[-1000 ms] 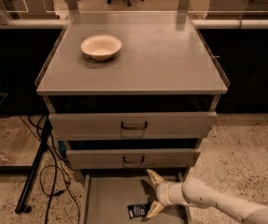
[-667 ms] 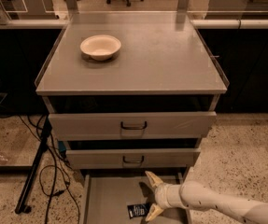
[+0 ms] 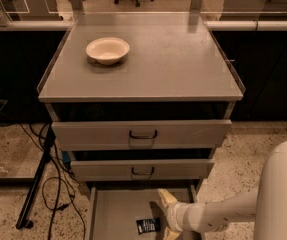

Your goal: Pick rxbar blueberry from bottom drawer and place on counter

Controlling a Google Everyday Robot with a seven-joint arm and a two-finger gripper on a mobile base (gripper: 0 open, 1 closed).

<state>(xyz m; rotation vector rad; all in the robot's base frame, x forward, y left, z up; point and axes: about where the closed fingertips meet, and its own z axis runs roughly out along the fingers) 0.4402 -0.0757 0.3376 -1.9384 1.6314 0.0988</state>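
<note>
Navy rxbar blueberry (image 3: 148,225) beside spread claw (image 3: 164,215), nr bottom drawer (image 3: 115,211) side wall

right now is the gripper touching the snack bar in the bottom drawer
Cannot tell. The camera view shows the gripper just right of the snack bar in the bottom drawer, but no clear contact or gap.

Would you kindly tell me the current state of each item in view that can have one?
bottom drawer: pulled open.
rxbar blueberry: lying flat on the bottom drawer's floor, not gripped.
gripper: open, down inside the bottom drawer, right beside the rxbar blueberry.
top drawer: appears shut.
middle drawer: appears shut.
bowl: upright and empty on the counter.
</note>
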